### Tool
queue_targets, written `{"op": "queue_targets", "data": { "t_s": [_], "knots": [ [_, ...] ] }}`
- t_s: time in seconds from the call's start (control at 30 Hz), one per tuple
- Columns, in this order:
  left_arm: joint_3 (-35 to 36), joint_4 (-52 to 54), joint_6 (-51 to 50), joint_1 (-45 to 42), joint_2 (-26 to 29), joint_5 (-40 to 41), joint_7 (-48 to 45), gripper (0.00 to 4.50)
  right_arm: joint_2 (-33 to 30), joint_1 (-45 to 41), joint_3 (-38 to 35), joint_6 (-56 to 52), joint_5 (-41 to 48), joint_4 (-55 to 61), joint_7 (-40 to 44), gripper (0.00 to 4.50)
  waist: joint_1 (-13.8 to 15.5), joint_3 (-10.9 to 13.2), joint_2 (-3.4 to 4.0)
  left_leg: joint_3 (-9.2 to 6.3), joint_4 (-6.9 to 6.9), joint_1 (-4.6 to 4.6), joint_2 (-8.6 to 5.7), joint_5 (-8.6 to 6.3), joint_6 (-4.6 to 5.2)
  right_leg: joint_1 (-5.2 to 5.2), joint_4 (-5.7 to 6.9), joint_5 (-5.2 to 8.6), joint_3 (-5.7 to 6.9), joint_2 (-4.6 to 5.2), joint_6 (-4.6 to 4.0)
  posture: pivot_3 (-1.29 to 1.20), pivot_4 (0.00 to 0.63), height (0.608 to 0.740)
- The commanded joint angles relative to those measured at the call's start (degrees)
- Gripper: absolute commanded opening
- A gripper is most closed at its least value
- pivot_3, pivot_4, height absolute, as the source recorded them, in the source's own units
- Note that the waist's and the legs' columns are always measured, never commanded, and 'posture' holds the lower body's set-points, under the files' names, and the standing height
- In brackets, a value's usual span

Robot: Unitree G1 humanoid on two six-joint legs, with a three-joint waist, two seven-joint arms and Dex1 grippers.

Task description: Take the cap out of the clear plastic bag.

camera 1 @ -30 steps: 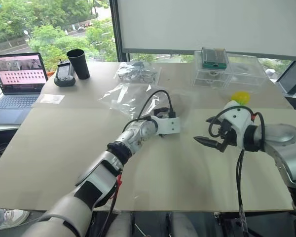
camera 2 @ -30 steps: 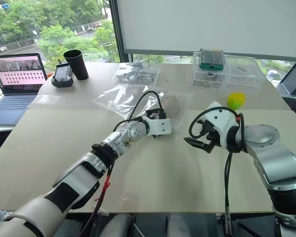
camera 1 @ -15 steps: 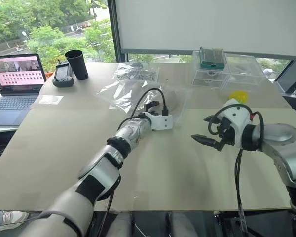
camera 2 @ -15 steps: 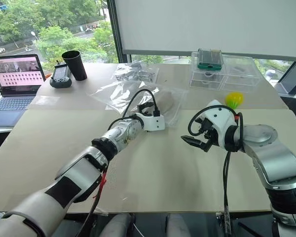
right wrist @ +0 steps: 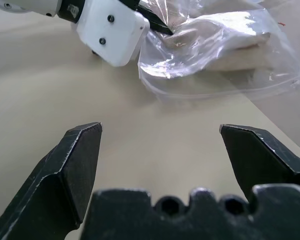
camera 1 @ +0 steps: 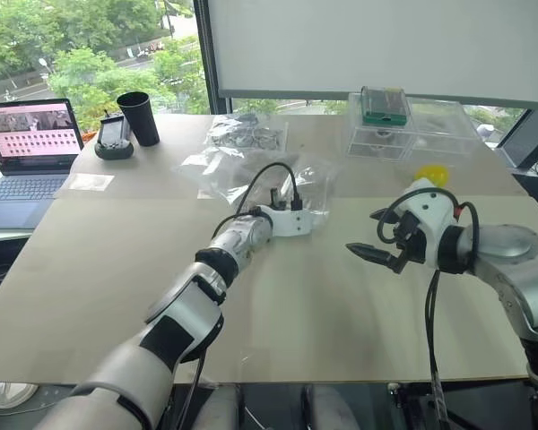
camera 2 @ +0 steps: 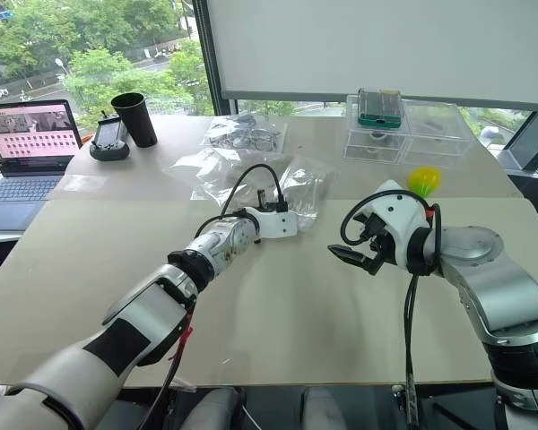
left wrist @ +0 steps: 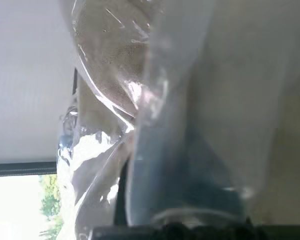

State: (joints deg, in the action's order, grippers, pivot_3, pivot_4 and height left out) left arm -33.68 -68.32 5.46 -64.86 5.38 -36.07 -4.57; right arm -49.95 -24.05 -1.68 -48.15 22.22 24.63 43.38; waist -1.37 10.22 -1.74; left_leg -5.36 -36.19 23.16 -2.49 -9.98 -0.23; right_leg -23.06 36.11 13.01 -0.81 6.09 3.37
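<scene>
The cap (right wrist: 240,52) lies inside the bag (camera 2: 296,184), mid-counter beyond the left end effector (right wrist: 155,27). A second ago the bag lay spread flat; now its near side is bunched and drawn up toward that end effector, whose fingers have come together on the film at the near edge, as the right wrist view shows. It is pinching plastic, not the cap. The right end effector (right wrist: 160,145) hovers nearby over the bare counter (camera 1: 296,305), its fingers wide apart, holding nothing, unmoved. With the bag anchored, the free arm could likely reach for the cap, whose opening side cannot be made out.
</scene>
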Motion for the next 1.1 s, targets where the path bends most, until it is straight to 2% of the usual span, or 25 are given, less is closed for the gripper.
{"op": "queue_targets", "data": {
  "t_s": [0.03,0.17,0.4,0.5,0.6,0.67,0.8,0.9,1.1],
  "knots": [
    [-1.2,-1.9,2.5,3.2,2.4,-1.8,1.6,0.03,-0.4,-0.8,-2.2,-0.4,0.6,2.4,-0.7,4.5,0.0,0.0,0.03,0.0,0.0,0.0,0.0,0.0,0.0,0.0,0.0,0.0,0.0,0.0,0.0,0.0,0.15,0.74],
    [-1.7,3.1,11.5,5.8,7.6,-3.2,6.7,0.03,0.0,-1.2,-1.6,-0.3,0.8,2.4,-1.1,4.5,-0.3,-0.1,0.04,0.0,0.01,-0.02,0.02,0.0,0.0,-0.02,0.02,0.0,-0.01,0.0,0.0,0.0,0.15,0.74],
    [0.2,17.4,28.2,13.9,24.4,-4.0,9.5,0.03,2.4,-3.8,0.4,0.2,0.5,1.5,-2.4,4.5,-1.5,-0.1,0.05,0.27,0.2,-0.01,0.2,-0.02,-0.03,-0.28,0.03,-0.04,-0.18,-0.05,-0.07,0.0,0.15,0.74],
    [1.1,19.6,33.1,14.7,29.7,-4.4,10.2,0.03,3.2,-4.7,0.7,0.6,0.0,0.5,-3.0,4.5,-0.6,-0.1,0.04,0.29,0.22,0.02,0.18,-0.02,-0.04,-0.33,0.07,-0.09,-0.18,-0.07,-0.15,0.0,0.15,0.74],
    [1.5,19.8,42.7,14.0,35.9,-6.3,14.0,0.03,4.1,-5.8,1.5,1.2,-0.6,-0.9,-3.3,4.5,-0.1,0.0,-0.01,0.28,0.19,0.19,0.13,-0.02,-0.04,-0.43,0.01,-0.11,-0.18,-0.05,-0.16,0.0,0.15,0.74],
    [1.3,19.0,48.2,13.2,38.2,-7.9,16.8,0.03,4.5,-6.3,1.9,1.7,-1.1,-1.9,-3.2,4.5,0.4,0.0,-0.03,0.28,0.2,0.29,0.12,-0.02,-0.04,-0.59,0.02,-0.31,-0.18,-0.03,-0.49,0.0,0.15,0.74],
    [0.4,17.0,58.2,12.0,40.2,-12.6,25.3,0.03,4.8,-6.6,2.2,2.6,-1.8,-3.1,-3.0,4.5,1.4,0.0,-0.03,0.33,0.15,0.69,0.05,-0.01,-0.05,-1.06,0.16,-0.39,-0.2,0.02,-0.58,0.0,0.15,0.74],
    [-0.9,16.7,63.7,11.5,41.7,-19.9,35.7,0.03,4.6,-6.8,2.1,3.0,-2.3,-3.8,-3.0,4.5,1.7,0.0,-0.04,0.34,0.11,0.74,-0.02,-0.01,-0.04,-1.05,0.13,-0.42,-0.2,0.08,-0.53,0.0,0.15,0.74],
    [-9.3,12.3,62.1,7.4,39.7,-35.1,52.8,0.03,3.9,-6.2,1.6,3.2,-2.8,-4.1,-2.5,4.5,1.8,0.0,-0.05,0.42,0.08,0.74,-0.01,-0.01,-0.04,-1.04,0.14,-0.45,-0.2,0.08,-0.45,0.0,0.15,0.74]
  ]
}}
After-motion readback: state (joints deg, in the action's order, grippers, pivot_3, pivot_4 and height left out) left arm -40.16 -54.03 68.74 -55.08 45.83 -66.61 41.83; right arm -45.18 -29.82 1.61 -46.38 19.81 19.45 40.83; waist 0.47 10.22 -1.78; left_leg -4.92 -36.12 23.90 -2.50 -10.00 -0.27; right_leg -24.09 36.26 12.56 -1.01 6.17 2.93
